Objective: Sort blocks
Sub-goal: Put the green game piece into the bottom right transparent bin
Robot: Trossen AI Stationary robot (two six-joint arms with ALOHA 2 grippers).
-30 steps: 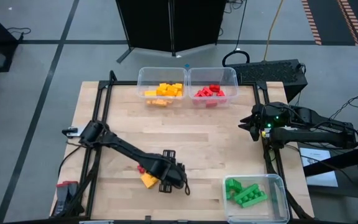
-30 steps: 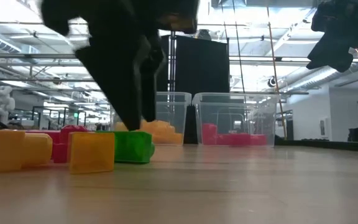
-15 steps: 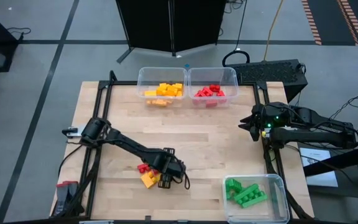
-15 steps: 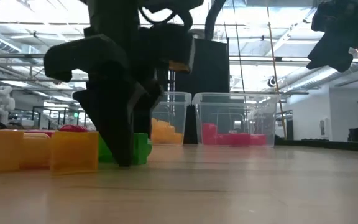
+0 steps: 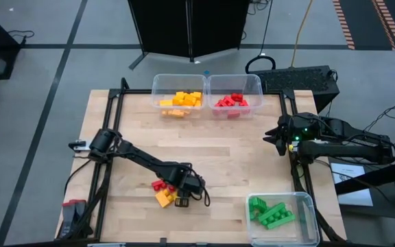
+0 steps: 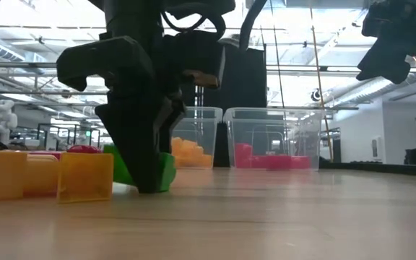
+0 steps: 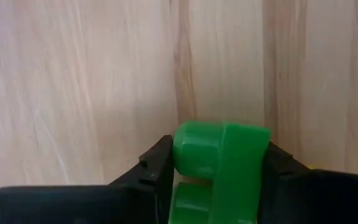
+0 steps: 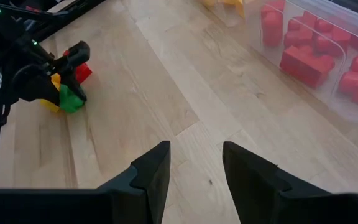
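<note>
Left claw (image 6: 146, 173) down on worktop (image 5: 218, 151), clamped on green block (image 7: 219, 168) beside yellow (image 6: 85, 177) and red leftovers, presumably bound for green bin (image 5: 310, 226). Right claw (image 8: 194, 168) apart, parked at worktop's right edge.

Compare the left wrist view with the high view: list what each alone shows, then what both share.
Left wrist view only: the small green studded plastic brick sitting between the left tool's dark fingers.

High view only: the clear plastic bin of yellow-orange bricks, the clear bin of red bricks, the clear bin of green bricks, loose red and yellow bricks, and the right tool waiting at the table's edge.

Both: the wooden tabletop.
</note>
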